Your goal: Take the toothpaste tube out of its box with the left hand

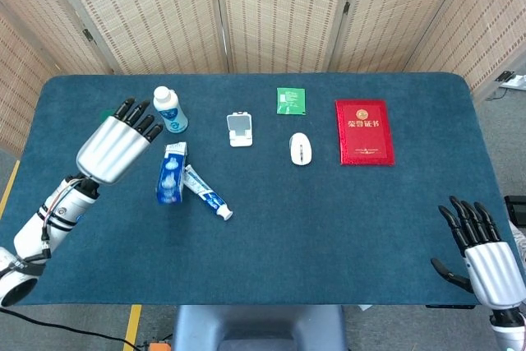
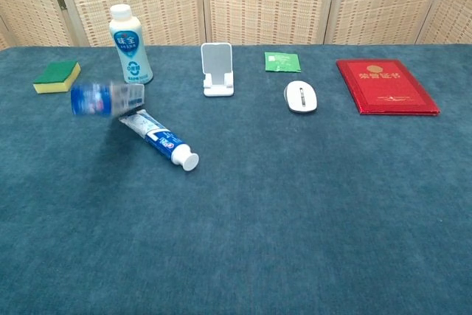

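Note:
The blue and white toothpaste tube [image 1: 207, 192] lies on the blue table [image 1: 329, 228], cap pointing toward the front right; the chest view shows this tube [image 2: 158, 138] too. Its empty box [image 1: 170, 174] is just left of it, touching the tube's flat end, and looks motion-blurred in the chest view [image 2: 107, 99]. My left hand [image 1: 115, 145] hovers left of the box, fingers spread, holding nothing. At the front right corner my right hand [image 1: 485, 256] is open and empty.
Along the back stand a white bottle [image 1: 170, 109], a phone stand [image 1: 240, 129], a green packet [image 1: 290, 99], a white mouse [image 1: 301, 149] and a red booklet [image 1: 364, 131]. A green sponge [image 2: 57, 76] lies at the back left.

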You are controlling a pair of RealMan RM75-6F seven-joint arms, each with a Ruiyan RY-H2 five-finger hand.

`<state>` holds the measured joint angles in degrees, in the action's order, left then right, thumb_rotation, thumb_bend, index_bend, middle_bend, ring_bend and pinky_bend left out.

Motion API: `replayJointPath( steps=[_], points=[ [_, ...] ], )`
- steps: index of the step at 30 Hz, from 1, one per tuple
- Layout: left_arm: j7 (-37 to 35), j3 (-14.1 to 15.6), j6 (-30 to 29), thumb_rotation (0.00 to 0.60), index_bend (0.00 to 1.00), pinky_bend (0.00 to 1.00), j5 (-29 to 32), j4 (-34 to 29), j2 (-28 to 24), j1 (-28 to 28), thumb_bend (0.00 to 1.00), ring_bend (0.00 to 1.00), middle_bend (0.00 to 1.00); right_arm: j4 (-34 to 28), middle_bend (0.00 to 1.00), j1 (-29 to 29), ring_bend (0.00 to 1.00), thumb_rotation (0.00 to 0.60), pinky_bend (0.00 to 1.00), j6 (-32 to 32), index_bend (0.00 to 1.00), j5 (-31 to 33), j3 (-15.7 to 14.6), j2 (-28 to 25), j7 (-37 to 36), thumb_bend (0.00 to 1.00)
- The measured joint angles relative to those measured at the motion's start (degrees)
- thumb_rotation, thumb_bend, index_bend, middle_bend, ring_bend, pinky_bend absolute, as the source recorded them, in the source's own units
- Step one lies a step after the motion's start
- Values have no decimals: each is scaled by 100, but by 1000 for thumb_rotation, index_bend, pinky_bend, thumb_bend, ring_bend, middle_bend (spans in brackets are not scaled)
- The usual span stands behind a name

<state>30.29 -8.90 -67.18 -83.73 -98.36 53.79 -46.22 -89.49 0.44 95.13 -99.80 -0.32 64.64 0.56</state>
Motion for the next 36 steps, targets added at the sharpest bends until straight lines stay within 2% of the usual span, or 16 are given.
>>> replayJointPath(
  steps=[6, 11, 14, 17, 23, 27, 31, 36],
  points=[
    [54, -32, 77, 600, 378, 280, 661, -799, -210, 274, 272, 206, 444, -13, 0, -2, 0, 600, 0, 17, 0, -47, -17, 13, 47, 247],
    [-121, -2, 282, 600, 312, 270, 1264, -1081, -274, 440, 272, 168, 367, -7, 0, -16, 0, 600, 0, 30, 0, -50, -28, 12, 43, 248],
    [-624, 31, 339, 600, 259, 256, 1407, -1115, -237, 594, 270, 140, 298, -6, 0, -17, 0, 600, 0, 21, 0, -10, -19, 6, 31, 247],
    [-1493, 80, 412, 600, 237, 244, 1397, -1082, -185, 784, 271, 121, 258, -10, 0, -11, 0, 600, 0, -20, 0, 42, -5, 9, 43, 247],
    [-3999, 313, 359, 600, 198, 200, 863, -496, 42, 1334, 270, 69, 191, -37, 0, 30, 0, 600, 0, -156, 0, 133, 20, 40, 169, 247],
    [-5400, 602, -108, 600, 183, 164, 255, 529, 394, 1965, 271, 41, 172, -61, 0, 71, 0, 600, 0, -287, 0, 252, 58, 80, 305, 247],
    [-5725, 834, -795, 600, 169, 175, -116, 1392, 754, 2511, 270, 43, 166, -112, 0, 124, 0, 600, 0, -430, 0, 364, 97, 128, 498, 247],
    [-4921, 1028, -1074, 600, 135, 155, -230, 1555, 939, 2904, 269, 26, 137, -164, 0, 138, 0, 600, 0, -439, 0, 429, 142, 175, 660, 248]
  ],
)
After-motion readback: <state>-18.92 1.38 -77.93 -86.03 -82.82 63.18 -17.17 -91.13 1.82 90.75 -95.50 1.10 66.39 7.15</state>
